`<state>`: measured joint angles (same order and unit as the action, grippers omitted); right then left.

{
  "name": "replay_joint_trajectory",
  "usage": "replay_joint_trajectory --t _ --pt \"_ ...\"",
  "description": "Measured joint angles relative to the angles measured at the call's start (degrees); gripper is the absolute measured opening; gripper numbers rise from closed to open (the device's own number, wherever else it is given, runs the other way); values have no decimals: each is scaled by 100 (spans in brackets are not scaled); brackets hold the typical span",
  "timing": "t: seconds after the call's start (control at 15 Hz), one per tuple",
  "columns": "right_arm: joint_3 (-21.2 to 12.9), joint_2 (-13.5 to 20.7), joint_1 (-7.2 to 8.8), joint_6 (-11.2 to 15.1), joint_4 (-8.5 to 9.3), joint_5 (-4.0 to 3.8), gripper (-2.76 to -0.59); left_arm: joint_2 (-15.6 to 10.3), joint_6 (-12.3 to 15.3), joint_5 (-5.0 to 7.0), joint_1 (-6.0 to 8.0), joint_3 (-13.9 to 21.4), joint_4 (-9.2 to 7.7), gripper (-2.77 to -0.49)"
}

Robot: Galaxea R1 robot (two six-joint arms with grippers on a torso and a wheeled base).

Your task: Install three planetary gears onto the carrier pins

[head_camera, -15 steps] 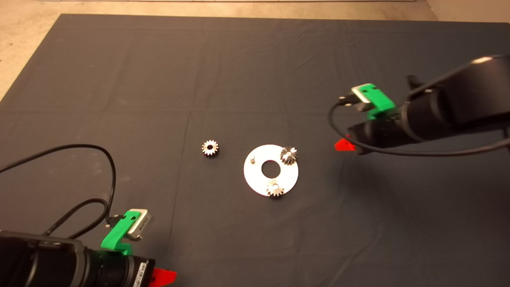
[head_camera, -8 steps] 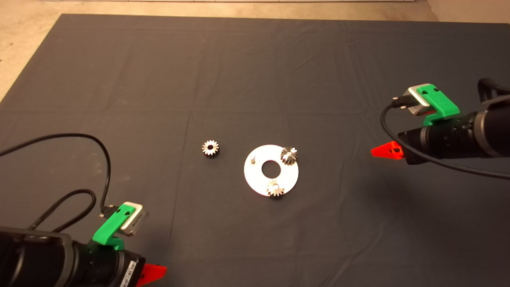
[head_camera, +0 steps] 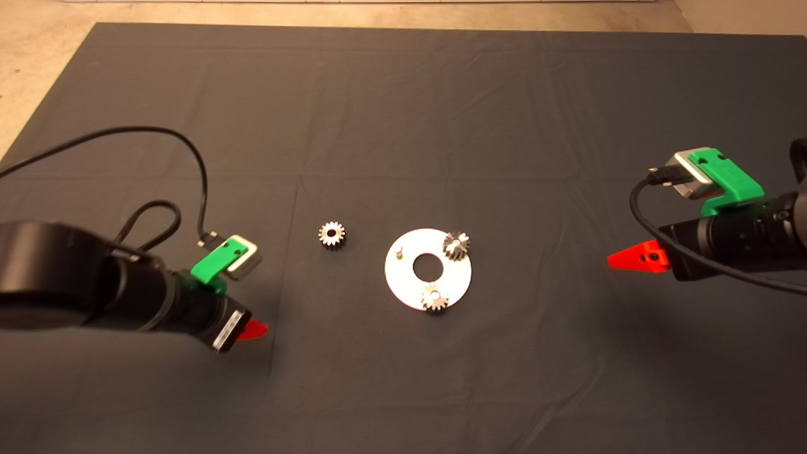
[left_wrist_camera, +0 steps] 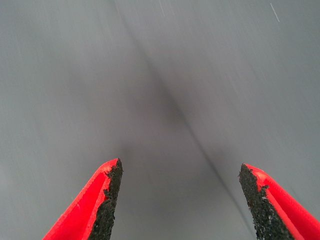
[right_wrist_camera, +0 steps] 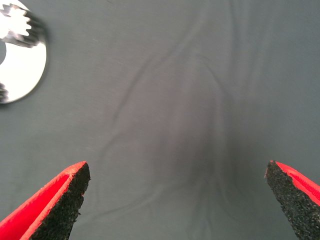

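Two planetary gears sit on the carrier pins; the third gear lies beside the plate; our left pincer, fingers apart, should straddle it squarely; right pincer waits apart.

Dim warm light fell evenly on the dark fabric mat, glare bleached the flat round silver plate (nearly white), and the left wrist view was motion-streaked.
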<state>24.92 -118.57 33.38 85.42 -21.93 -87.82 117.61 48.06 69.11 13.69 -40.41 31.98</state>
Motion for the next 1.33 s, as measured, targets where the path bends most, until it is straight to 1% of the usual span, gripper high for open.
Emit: replay_joint_trajectory --t 0.07,0.13,0.2,0.27,0.33,0.4,0.47,0.53,0.67,0.8,0.87,0.93,1.0,1.07,1.13,1.2,1.33 --pt "-1 21 0 2 36 -7 -74 212 -292 -84 2 -346 -9 -163" --pt "-1 16 -2 2 67 -1 -74 458 -584 -125 0 -647 -12 -163" --pt "-6 16 0 5 93 5 -73 721 -868 -147 0 -884 -82 -163" --pt "-9 16 -4 5 112 12 -73 981 -1108 -135 0 -1062 -174 -163" --pt "-12 19 -11 7 129 15 -73 1192 -1257 -107 0 -1167 -276 -163" --pt "-12 19 -35 12 165 -2 -73 1326 -1309 -52 0 -1222 -361 -163" --pt "-15 19 -69 16 193 -2 -74 1379 -1323 -22 2 -1271 -417 -163" --pt "-22 21 -88 16 210 -7 -74 1381 -1326 40 2 -1325 -417 -163" --pt "-23 14 -140 16 217 9 -74 1433 -1334 214 2 -1430 -417 -163" --pt "-23 2 -194 16 223 17 -73 1571 -1458 275 33 -1502 -434 -163" --pt "-23 13 -251 16 234 6 -74 1641 -1545 283 100 -1554 -439 -163" --pt "-23 14 -286 16 243 1 -74 1655 -1598 326 225 -1587 -439 -163" --pt "-23 12 -295 16 247 1 -73 1643 -1651 454 376 -1614 -439 -163" --pt "-23 -1 -293 16 247 6 -74 1614 -1715 567 500 -1646 -439 -163" --pt "-23 -3 -301 13 247 12 -74 1588 -1728 638 567 -1661 -436 -163" --pt "-23 -3 -319 16 247 12 -74 1572 -1733 708 590 -1661 -439 -163" --pt "-23 -1 -343 13 249 9 -74 1583 -1733 711 603 -1661 -439 -163"
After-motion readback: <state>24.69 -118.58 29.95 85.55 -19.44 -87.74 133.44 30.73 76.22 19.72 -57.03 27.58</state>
